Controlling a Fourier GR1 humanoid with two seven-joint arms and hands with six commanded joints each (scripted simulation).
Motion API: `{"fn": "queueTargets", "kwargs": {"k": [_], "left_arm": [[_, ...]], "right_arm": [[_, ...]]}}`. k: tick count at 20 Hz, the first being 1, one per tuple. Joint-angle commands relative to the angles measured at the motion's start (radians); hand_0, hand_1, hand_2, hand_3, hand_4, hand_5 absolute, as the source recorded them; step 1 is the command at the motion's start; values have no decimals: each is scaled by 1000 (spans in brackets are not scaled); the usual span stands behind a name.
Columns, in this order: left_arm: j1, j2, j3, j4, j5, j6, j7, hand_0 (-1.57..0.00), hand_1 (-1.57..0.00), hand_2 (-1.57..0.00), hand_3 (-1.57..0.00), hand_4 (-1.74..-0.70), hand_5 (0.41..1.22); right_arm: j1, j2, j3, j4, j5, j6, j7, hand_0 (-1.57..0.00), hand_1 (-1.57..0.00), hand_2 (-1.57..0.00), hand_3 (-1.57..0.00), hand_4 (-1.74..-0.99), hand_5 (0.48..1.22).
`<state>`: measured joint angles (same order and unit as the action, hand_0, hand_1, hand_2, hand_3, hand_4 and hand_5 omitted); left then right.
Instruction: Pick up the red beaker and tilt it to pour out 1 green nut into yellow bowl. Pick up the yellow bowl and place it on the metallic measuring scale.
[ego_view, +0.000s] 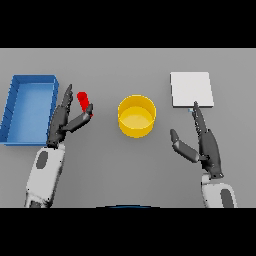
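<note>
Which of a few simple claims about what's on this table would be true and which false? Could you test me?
1. The yellow bowl sits on the metallic measuring scale. False: it stands on the grey table, left of the scale.
2. The left hand is right beside the red beaker. True.
3. The blue tray lies at the table's right side. False: it lies at the left.
4. The right hand has its fingers straight. True.
5. The right hand holds the bowl. False: it holds nothing.
</note>
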<state>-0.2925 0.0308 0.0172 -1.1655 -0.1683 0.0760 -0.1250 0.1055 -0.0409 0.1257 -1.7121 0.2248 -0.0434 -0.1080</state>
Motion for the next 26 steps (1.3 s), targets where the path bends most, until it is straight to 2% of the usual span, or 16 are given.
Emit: {"fn": "queueTargets", "kwargs": {"k": [1, 5, 7, 10, 11, 13, 14, 15, 16, 18, 20, 21, 22, 23, 26], "left_arm": [[-18, -3, 3, 29, -2, 2, -18, 1, 1, 1, 1, -1183, 631], [-108, -10, 8, 138, -36, 39, -48, 1, 1, 1, 1, -1230, 649], [-136, -18, 11, 191, -48, 55, -85, 1, 1, 1, 1, -1252, 661], [-203, -13, 26, 262, -55, 70, -97, 1, 1, 1, 1, -1260, 676], [-221, -18, 30, 284, -56, 76, -100, 1, 1, 1, 1, -1262, 680], [-244, -18, 37, 316, -59, 87, -117, 1, 1, 1, 1, -1271, 692], [-254, -28, 44, 336, -58, 100, -144, 1, -24, -41, 1, -1297, 715], [-253, -36, 53, 350, -54, 114, -172, -93, -141, -150, -47, -1324, 741], [-262, -40, 65, 366, -48, 127, -182, -322, -364, -358, -218, -1355, 770], [-281, -54, 72, 394, -52, 153, -183, -772, -799, -794, -584, -1480, 933], [-286, -56, 82, 417, -52, 143, -256, -1060, -1077, -1074, -891, -1569, 1036], [-291, -55, 90, 429, -40, 134, -281, -1162, -1176, -1173, -997, -1601, 1073], [-294, -57, 92, 433, -37, 137, -280, -1244, -1255, -1253, -1111, -1572, 1103], [-295, -55, 96, 433, -31, 137, -279, -1309, -1318, -1317, -1203, -1606, 1119], [-315, -55, 103, 428, -22, 154, -252, -1437, -1441, -1441, -1383, -1672, 1128]], "right_arm": [[16, 4, 5, 6, 0, 4, -10, 1, 1, 1, 1, -1245, 670], [2, -4, 2, -3, 2, 5, 11, 1, 1, 1, 1, -1247, 679], [10, 2, 4, 1, -5, 10, 6, 1, 1, 1, 1, -1257, 686], [26, -6, -2, -6, -11, 12, -18, 1, 1, 1, 1, -1266, 692], [9, -6, -7, 3, -13, 11, -4, 1, 1, 1, 1, -1262, 691], [26, 3, 5, -8, -6, 9, -13, 1, 1, 1, 1, -1265, 691], [19, -5, -3, -11, -6, 6, -5, 1, 1, 1, 1, -1259, 691], [8, -4, -2, -4, -2, 4, 7, 1, 1, 1, 1, -1255, 691], [3, -7, -5, 1, -2, 3, 2, 1, 1, 1, 1, -1252, 690], [2, 1, 3, 8, 10, -2, -3, 1, 1, 1, 1, -1245, 692], [-2, -8, -7, 0, -2, 2, -1, 1, 1, 1, 1, -1240, 693], [-2, 5, 1, 8, 1, -1, 0, 1, 1, 1, 1, -1233, 688], [2, 6, 3, 6, 7, -5, -6, 1, 1, 1, 1, -1233, 686], [6, 3, 1, 2, 6, -4, -15, 1, 1, 1, 1, -1232, 685], [-6, -1, 0, 19, 21, -12, -2, 1, 1, 1, 1, -1196, 673]]}}
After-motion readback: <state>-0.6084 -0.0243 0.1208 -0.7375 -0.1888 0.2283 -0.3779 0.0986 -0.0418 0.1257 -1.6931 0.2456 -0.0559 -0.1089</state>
